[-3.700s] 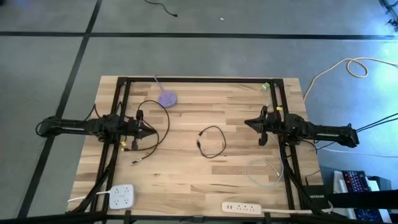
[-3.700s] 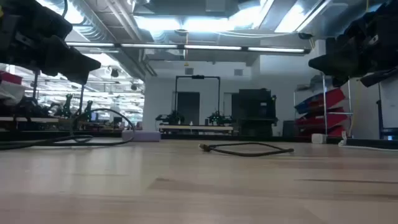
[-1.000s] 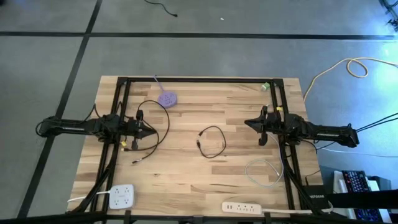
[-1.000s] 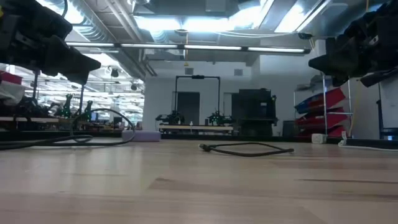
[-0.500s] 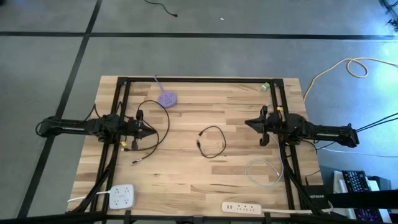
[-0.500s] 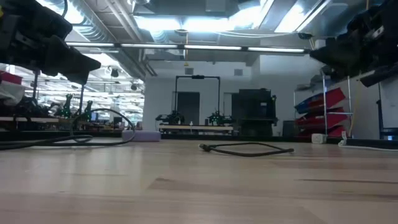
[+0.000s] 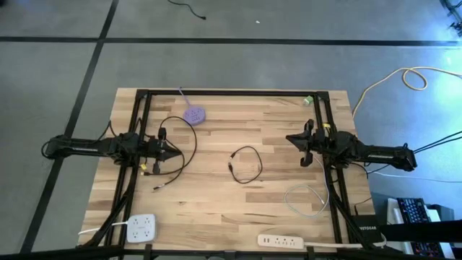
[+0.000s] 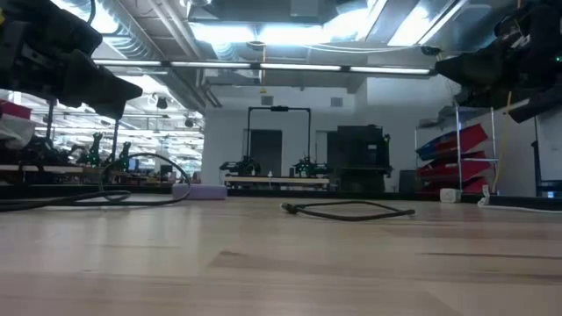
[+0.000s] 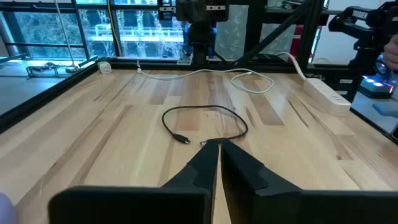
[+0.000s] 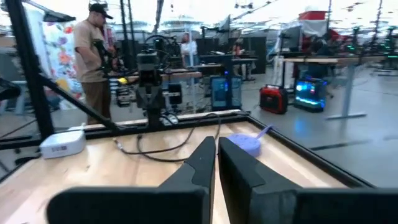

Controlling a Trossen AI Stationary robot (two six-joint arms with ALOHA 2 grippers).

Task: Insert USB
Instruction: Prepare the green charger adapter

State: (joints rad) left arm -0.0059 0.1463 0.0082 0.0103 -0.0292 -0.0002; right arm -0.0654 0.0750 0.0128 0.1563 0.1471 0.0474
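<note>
A short black USB cable (image 7: 245,165) lies looped on the middle of the wooden table; it also shows in the low view (image 8: 347,210) and the left wrist view (image 9: 205,121). A round purple hub (image 7: 193,114) rests flat at the far left, its cord running to the far edge. My left gripper (image 7: 175,152) hovers shut at the left side, pointing at the cable. My right gripper (image 7: 289,141) hovers shut at the right side, above the table, fingers (image 10: 205,158) pointing roughly level. Neither holds anything.
A longer black cable (image 7: 177,141) curls under my left arm. A white cable (image 7: 307,198) lies coiled at the near right. Two white power strips (image 7: 141,227) (image 7: 284,240) sit on the near edge. A person (image 10: 93,56) stands beyond the table.
My right gripper has tipped its fingertips upward a little, so it shows higher in the low view, and it has stayed shut. The cable and the hub have not moved.
</note>
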